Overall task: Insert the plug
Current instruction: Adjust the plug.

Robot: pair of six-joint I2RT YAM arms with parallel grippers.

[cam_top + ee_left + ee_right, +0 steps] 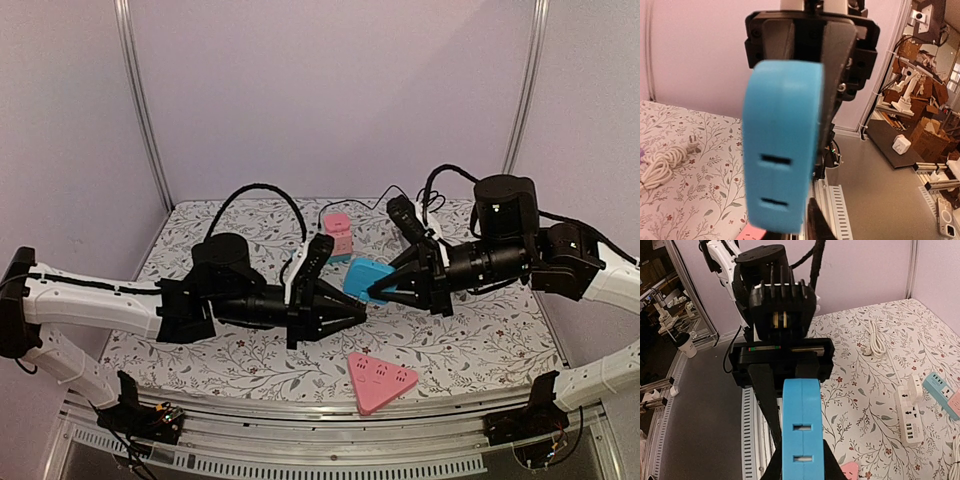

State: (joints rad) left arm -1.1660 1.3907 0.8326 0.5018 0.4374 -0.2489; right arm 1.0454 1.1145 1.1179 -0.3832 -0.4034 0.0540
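I see my right gripper (378,291) clamped on the blue plug (362,276), held in the air above the middle of the table (480,345). My left gripper (355,312) faces it, just beside; it is slightly open.

Rounded blue plastic socket block (801,430) held in the right gripper (378,290): lower end cut off by the frame; left gripper (352,313) tips hidden beyond it.

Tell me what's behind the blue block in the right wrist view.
The left gripper, pointing at the blue block. The block hides its fingertips, so any plug there cannot be seen.
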